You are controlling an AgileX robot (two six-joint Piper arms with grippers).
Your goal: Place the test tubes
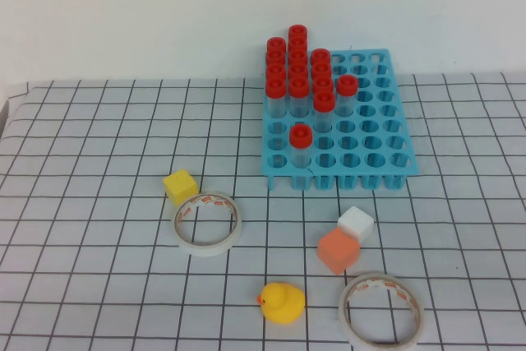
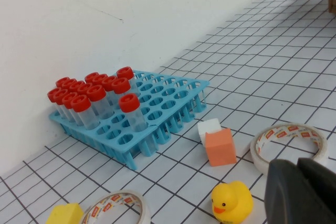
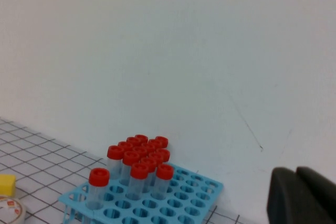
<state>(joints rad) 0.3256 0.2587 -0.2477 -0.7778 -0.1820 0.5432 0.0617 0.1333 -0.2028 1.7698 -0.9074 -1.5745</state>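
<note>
High view first: I've got the blue rack standing at the far side of the gridded surface, close to the white wall. The red-capped test tubes stand upright in a cluster filling its far left holes. One lone tube stands by itself nearer the front edge, left of centre. In front of the rack I see a yellow cube touching a tape roll. Over to the right, a white cube sits right behind an orange cube. A rubber duck and a second tape roll lie nearest me. Both arms are out of this shot.

Left wrist view now: the left end effector sits at the picture's edge, its dark fingers pressed together with nothing between them. It is up off the surface on the near side, looking past the duck, the second tape roll and the cubes toward the rack.

Right wrist view: the right end effector has its fingers together too, and it holds nothing. It is raised and faces the wall, with the rack and its tubes low in the picture, well apart from it.
</note>
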